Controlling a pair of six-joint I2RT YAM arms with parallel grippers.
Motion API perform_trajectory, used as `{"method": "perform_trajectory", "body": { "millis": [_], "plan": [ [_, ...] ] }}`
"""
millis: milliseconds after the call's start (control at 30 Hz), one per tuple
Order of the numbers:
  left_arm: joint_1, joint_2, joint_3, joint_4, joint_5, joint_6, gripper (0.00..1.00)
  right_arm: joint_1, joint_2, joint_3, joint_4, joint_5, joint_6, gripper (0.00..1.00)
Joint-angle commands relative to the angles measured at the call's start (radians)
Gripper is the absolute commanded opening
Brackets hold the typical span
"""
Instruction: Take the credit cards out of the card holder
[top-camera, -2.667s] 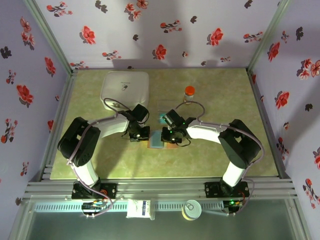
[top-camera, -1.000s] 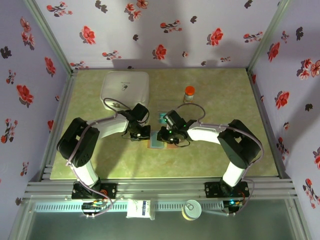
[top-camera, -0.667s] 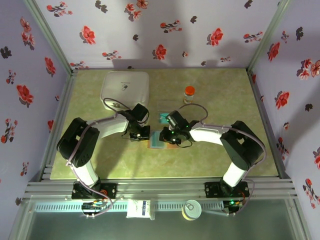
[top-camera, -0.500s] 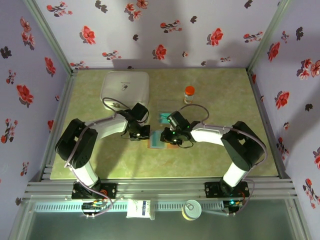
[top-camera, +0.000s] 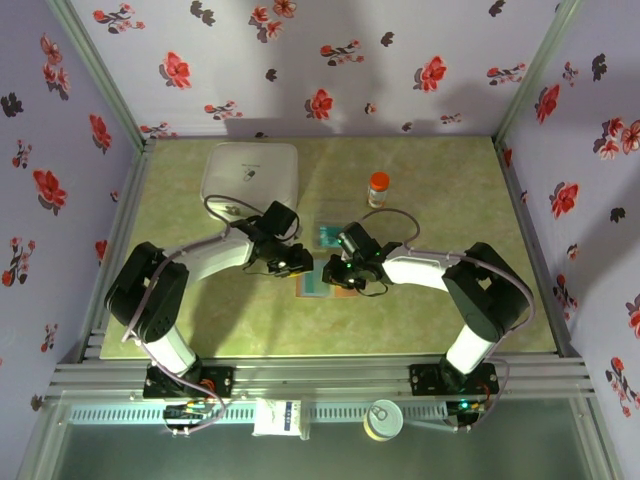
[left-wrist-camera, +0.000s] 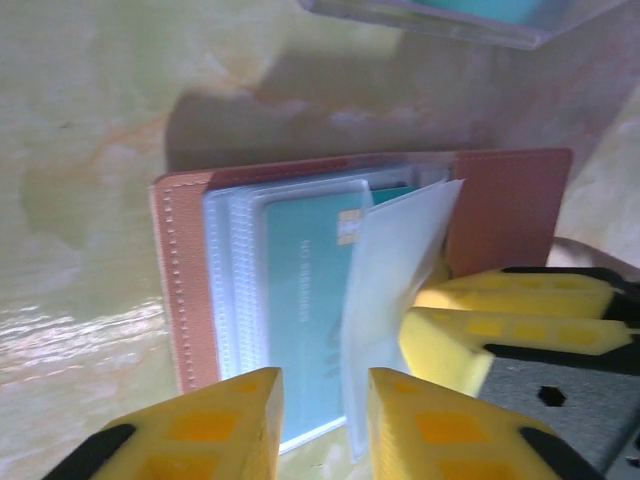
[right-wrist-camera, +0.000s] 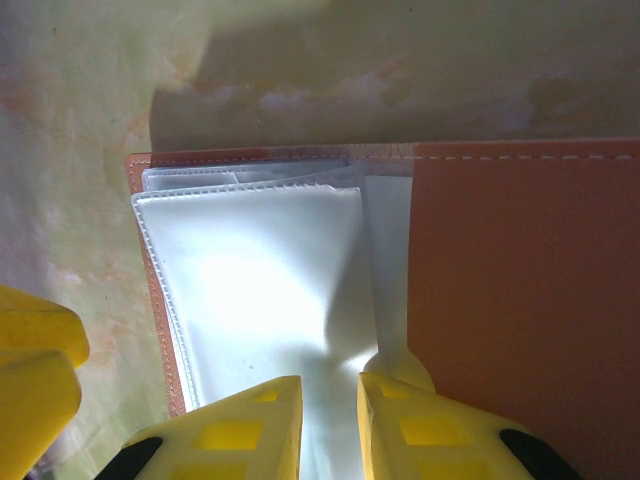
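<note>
Presently, the teal credit card (left-wrist-camera: 305, 310) in the tan leather card holder (left-wrist-camera: 510, 200) is seen lengthwise ahead of the parted left gripper (left-wrist-camera: 325, 388), a clear sleeve (left-wrist-camera: 400, 260) being held back by the parted right gripper (right-wrist-camera: 330, 392).

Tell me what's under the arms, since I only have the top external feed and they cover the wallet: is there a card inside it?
Observer: Yes. In the left wrist view the card holder lies open, and a teal card with a chip sits in a clear pocket.
Operator: What is the right gripper doing?
Observer: The right gripper holds back a clear sleeve with its fingers apart; the left wrist view shows that sleeve lifted away from the card.
Operator: And the left one?
Observer: The left gripper has its fingers apart over one end of the card and grips nothing.
</note>
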Motion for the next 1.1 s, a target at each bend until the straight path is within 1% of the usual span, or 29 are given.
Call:
{"method": "perform_trajectory", "body": {
  "millis": [0, 367, 467, 567, 633, 700, 900, 1000, 1067],
  "plan": [
    [-0.015, 0.012, 0.001, 0.048, 0.043, -0.03, 0.31, -0.01, -0.015, -0.014, 0.005, -0.003, -0.004, 0.23],
    [-0.033, 0.1, -0.005, 0.112, 0.069, -0.06, 0.33, -0.009, -0.016, -0.024, 0.026, -0.015, 0.004, 0.23],
    [-0.035, 0.106, -0.013, 0.142, 0.08, -0.069, 0.29, -0.009, -0.019, -0.03, 0.035, -0.018, 0.011, 0.23],
    [-0.035, 0.104, -0.014, 0.15, 0.081, -0.076, 0.24, -0.009, -0.032, -0.033, 0.028, -0.016, 0.01, 0.23],
    [-0.035, 0.094, -0.012, 0.15, 0.081, -0.079, 0.2, -0.01, -0.05, -0.03, 0.008, -0.006, 0.004, 0.23],
    [-0.035, 0.083, -0.006, 0.146, 0.081, -0.08, 0.19, -0.01, -0.072, -0.022, -0.025, 0.011, -0.008, 0.23],
    [-0.043, 0.067, 0.03, 0.129, 0.088, -0.088, 0.2, -0.017, -0.156, 0.002, -0.151, 0.089, -0.059, 0.23],
    [-0.06, 0.077, 0.059, 0.12, 0.09, -0.088, 0.22, -0.025, -0.204, 0.0, -0.195, 0.115, -0.068, 0.24],
    [-0.073, 0.09, 0.083, 0.115, 0.091, -0.089, 0.26, -0.03, -0.243, 0.001, -0.222, 0.136, -0.075, 0.24]
  ]
}}
